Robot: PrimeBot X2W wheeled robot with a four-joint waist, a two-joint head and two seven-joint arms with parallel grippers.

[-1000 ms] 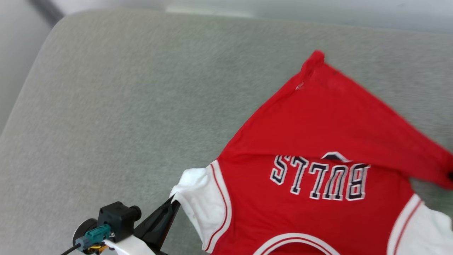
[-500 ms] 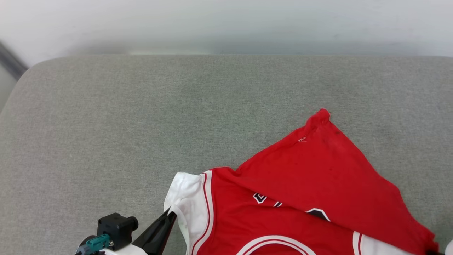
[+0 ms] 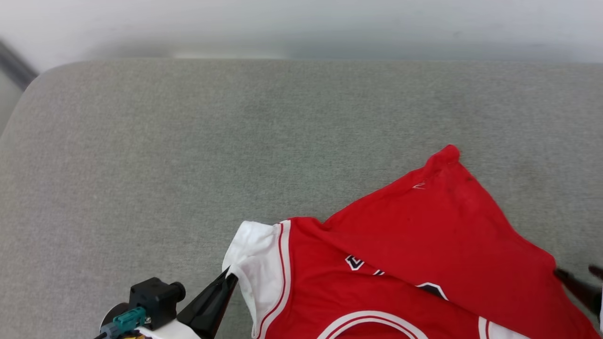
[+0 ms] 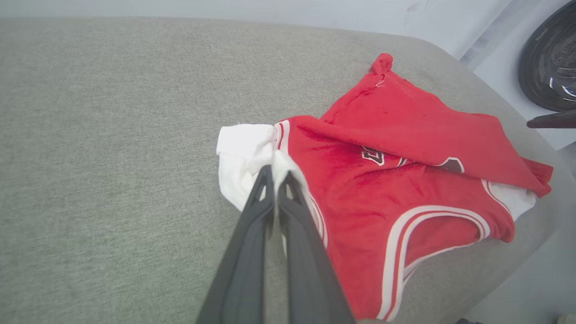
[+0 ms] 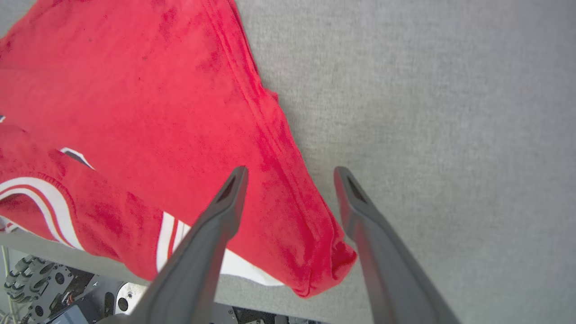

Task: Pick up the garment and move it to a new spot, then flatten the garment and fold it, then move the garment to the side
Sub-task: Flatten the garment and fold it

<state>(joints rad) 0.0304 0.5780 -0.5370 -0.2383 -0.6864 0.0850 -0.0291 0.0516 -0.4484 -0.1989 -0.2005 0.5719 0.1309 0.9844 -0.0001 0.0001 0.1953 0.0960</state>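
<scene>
Grey padded surface right across the work area, and we start up close: the left gripper sits at the near left, its two fingers pressed together on the white sleeve panel of the garment, a pinch of white cloth caught between the tips in the left wrist view. Now the news: a second ago the black lettering read in full across the chest, and now the red flap lies over it, leaving just scraps of characters peeking out from under its edge. On the near right, the right gripper, which half a second ago showed as a dark tip right at that flap's corner, now stands with fingers well apart, straddling the bunched hem corner and gripping nothing, one finger over red cloth and one over bare grey. I'd call that a first fold laid down and let go, with the left side keeping its hold. The jersey lies on the near right part of the surface, its near edge stopping short of the front rim in the right wrist view, and its far pointed corner reaches toward the middle, well short of the pale wall.
</scene>
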